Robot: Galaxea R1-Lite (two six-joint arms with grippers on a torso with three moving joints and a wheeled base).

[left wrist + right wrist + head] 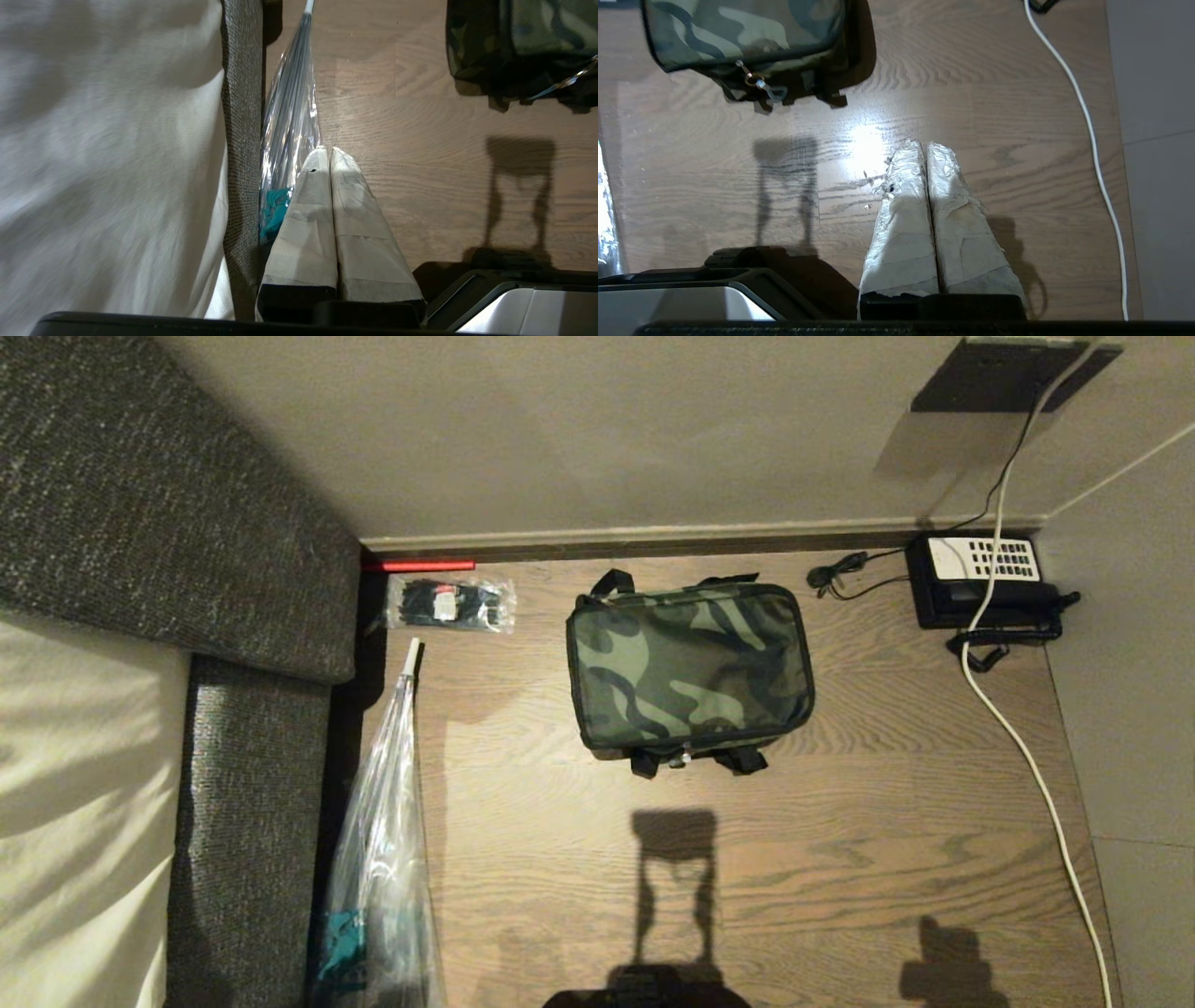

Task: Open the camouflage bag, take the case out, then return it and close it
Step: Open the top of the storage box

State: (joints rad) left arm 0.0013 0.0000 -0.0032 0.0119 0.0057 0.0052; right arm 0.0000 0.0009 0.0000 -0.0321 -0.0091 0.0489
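My worry is the zipper pull (756, 83) on the near edge of the camouflage bag (689, 667): it is small, and the bag is soft and unanchored on the wooden surface (840, 821), so a tug could drag the whole bag toward the white cable (1022, 747) at 3 o'clock or the clear packet (452, 604) at 10 o'clock. The bag lies zipped at the centre, long axis running 9 to 3 (tilted slightly), zipper end facing 6 o'clock toward me. The left end effector (330, 156) and right end effector (926, 150) both have fingers pressed together, holding nothing, well short of the bag.
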